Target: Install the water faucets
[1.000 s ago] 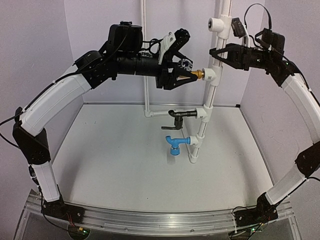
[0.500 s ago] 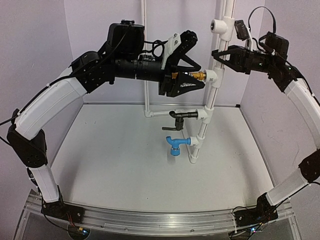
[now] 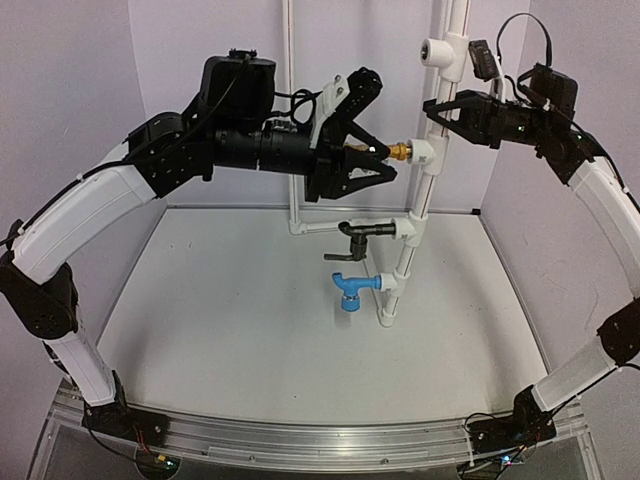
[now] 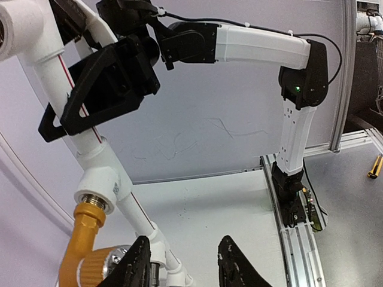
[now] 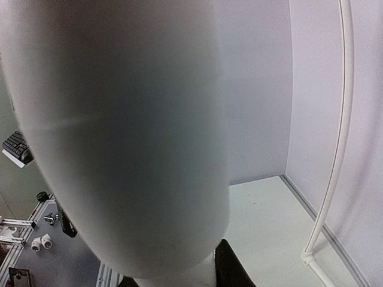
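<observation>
In the left wrist view only, brass faucet (image 4: 84,242) beside released left claw (image 4: 182,254); right claw (image 3: 433,108) tight on pipe (image 3: 421,193).

There are three water faucets, all a little right of the middle of the desk: one brass faucet (image 3: 398,151), one black faucet (image 3: 358,231) and one blue faucet (image 3: 350,293). I count four white tee fittings (image 3: 420,152), every one on the thick white pipe (image 3: 418,190). The upright pipes are two; the second is the thin white pipe (image 3: 286,40), at the middle of the far edge. Two arms stand at the near edge, the left arm (image 3: 90,215) and the right arm (image 3: 605,200), with one gripper each: the left gripper (image 3: 385,162) and the right gripper (image 3: 432,110).
</observation>
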Controlling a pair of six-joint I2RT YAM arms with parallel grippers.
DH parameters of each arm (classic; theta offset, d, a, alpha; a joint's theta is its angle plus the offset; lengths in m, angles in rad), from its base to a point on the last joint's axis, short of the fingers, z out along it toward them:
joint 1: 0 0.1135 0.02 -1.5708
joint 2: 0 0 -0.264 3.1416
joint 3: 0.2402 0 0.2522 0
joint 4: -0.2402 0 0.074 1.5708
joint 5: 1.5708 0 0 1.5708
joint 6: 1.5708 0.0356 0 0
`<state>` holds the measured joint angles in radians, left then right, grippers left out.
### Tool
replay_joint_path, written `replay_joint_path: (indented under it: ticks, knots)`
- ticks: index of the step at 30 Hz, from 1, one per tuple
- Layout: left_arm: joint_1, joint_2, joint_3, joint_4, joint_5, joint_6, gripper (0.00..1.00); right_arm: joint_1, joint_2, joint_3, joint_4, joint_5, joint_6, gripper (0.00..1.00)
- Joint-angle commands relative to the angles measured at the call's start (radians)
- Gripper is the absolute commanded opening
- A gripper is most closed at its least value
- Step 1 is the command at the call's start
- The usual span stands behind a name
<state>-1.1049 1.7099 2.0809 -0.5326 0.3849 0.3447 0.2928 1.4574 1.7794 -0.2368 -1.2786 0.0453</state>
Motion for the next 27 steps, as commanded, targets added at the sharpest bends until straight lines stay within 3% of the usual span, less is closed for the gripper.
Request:
replay_joint_path:
  ticks: [1,5,11,18,22,27]
  knots:
    - [-0.004,-0.032,-0.043,-0.036,-0.073,-0.038,0.38,-0.003,-0.012,-0.010,-0.093,-0.028,0.124,0.00]
    - [-0.004,-0.056,-0.086,0.027,-0.086,-0.128,0.41,-0.001,-0.014,-0.015,-0.093,-0.026,0.122,0.00]
    - [-0.003,-0.173,-0.215,0.201,-0.068,-0.487,0.64,-0.002,-0.024,-0.019,-0.093,-0.017,0.119,0.00]
    - [0.008,-0.292,-0.348,0.194,-0.246,-0.874,0.74,-0.002,-0.033,-0.030,-0.092,-0.015,0.123,0.00]
    - [0.062,-0.288,-0.396,0.280,-0.180,-1.137,0.79,-0.002,-0.032,-0.031,-0.092,-0.014,0.125,0.00]
    - [0.167,-0.232,-0.384,0.367,-0.021,-1.429,0.99,-0.002,-0.030,-0.030,-0.091,-0.015,0.128,0.00]
